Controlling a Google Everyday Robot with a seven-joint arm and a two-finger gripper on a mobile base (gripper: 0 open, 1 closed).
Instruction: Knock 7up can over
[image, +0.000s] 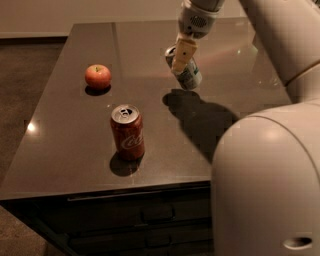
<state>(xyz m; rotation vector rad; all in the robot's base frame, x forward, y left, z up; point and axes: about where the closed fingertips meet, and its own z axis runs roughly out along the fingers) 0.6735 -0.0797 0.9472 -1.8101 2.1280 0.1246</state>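
End effector (182, 69) clamps the tilted 7up can (192, 77), seemingly lifted off the tabletop (75, 140) near its far edge. Tipping is underway; next, lay it sideways and release.

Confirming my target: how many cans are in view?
2. The 7up can, tilted in the gripper over the table's far side; the red cola can, upright near the front. Robot's body may hide more.
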